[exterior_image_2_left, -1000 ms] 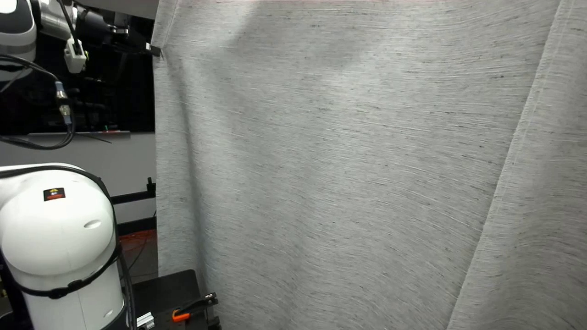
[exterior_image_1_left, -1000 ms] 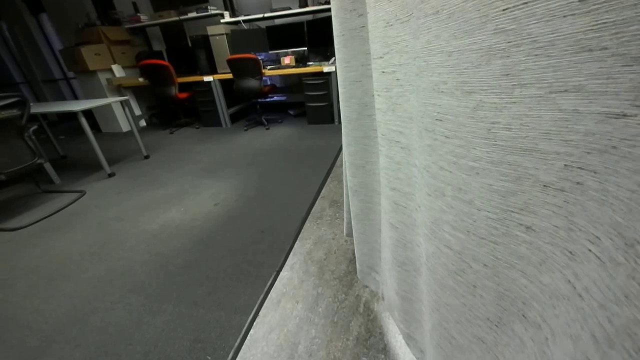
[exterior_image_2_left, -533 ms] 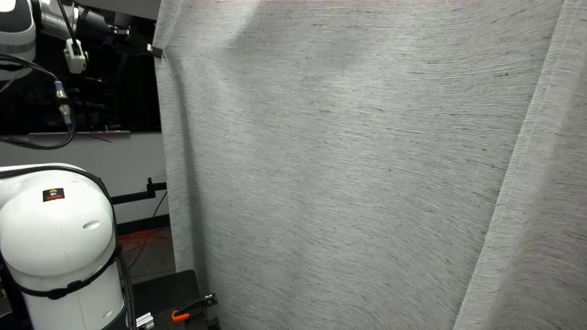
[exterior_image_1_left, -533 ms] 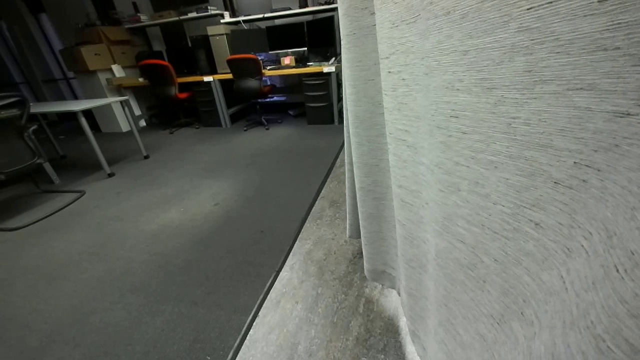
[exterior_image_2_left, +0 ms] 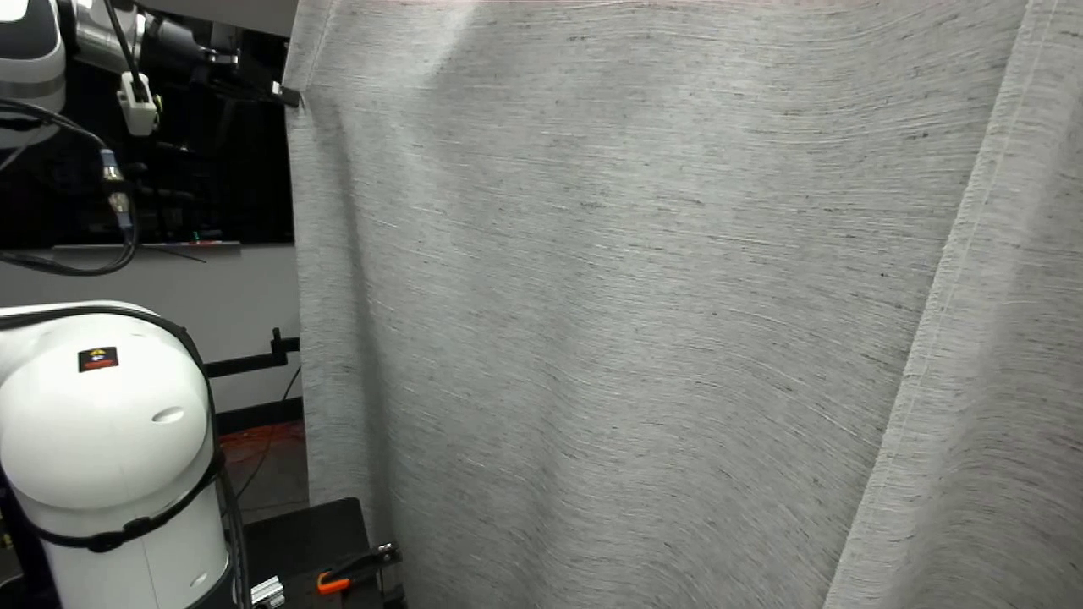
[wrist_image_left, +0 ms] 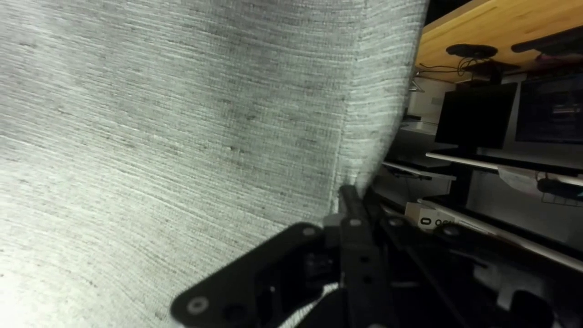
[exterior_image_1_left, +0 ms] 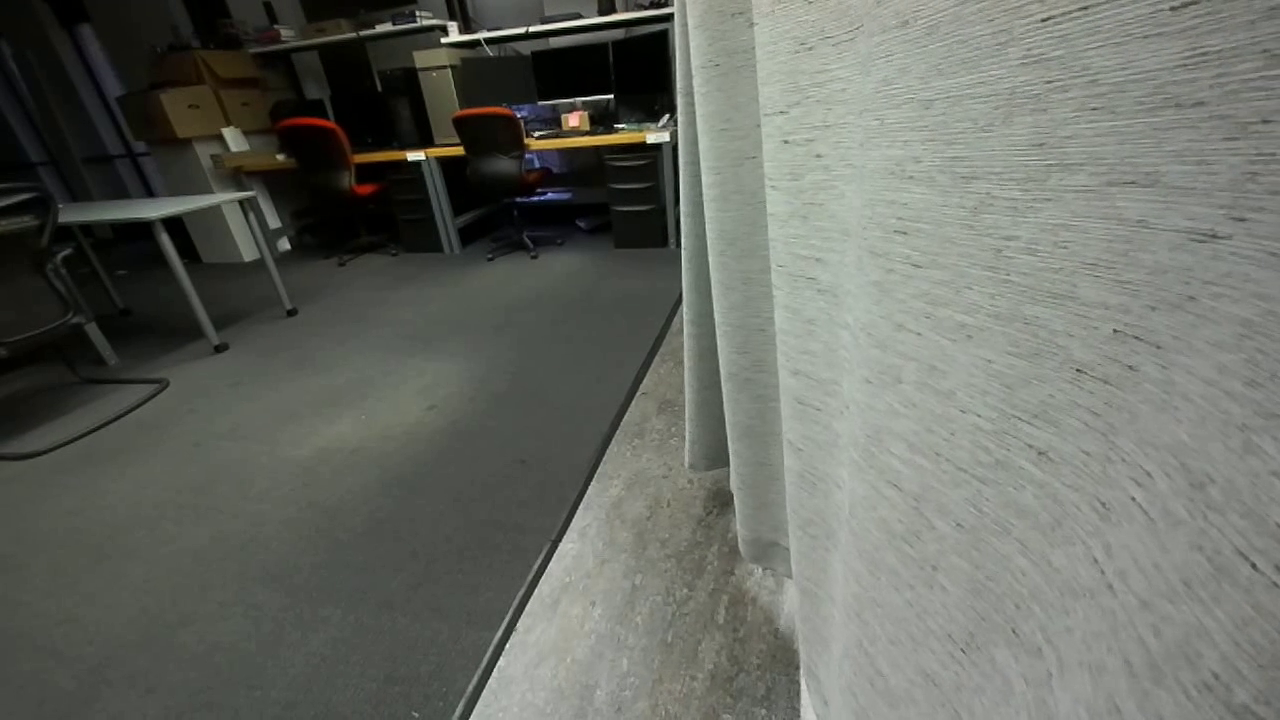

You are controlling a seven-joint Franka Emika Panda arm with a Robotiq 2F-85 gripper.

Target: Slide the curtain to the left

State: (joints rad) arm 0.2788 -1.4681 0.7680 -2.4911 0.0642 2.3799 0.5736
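The pale grey-white curtain [exterior_image_2_left: 592, 296] hangs across most of an exterior view, its free edge near the arm. It also fills the right side of an exterior view [exterior_image_1_left: 1000, 350], with vertical folds and its hem just above the floor strip. My gripper [exterior_image_2_left: 290, 96] is at the upper part of the curtain's free edge. In the wrist view, the fingers of my gripper [wrist_image_left: 357, 193] are closed together with the edge of the curtain [wrist_image_left: 273, 114] pinched between their tips. The gripper does not show in an exterior view where the curtain fills the right side.
A black surface [exterior_image_2_left: 305, 541] with an orange-tipped clamp [exterior_image_2_left: 334, 582] stands by the white arm [exterior_image_2_left: 110, 423], against the curtain's lower edge. A white table [exterior_image_1_left: 160, 208], a dark chair [exterior_image_1_left: 35, 270] and orange-backed chairs [exterior_image_1_left: 492, 150] stand across the carpet [exterior_image_1_left: 350, 500]. Shelves and a wooden desk [wrist_image_left: 505, 32] show in the wrist view.
The curtain's lower free edge swung to the right, then slightly back, in an exterior view. Its folds shifted right overall where it fills the right side. The gripper barely moved and keeps hold.
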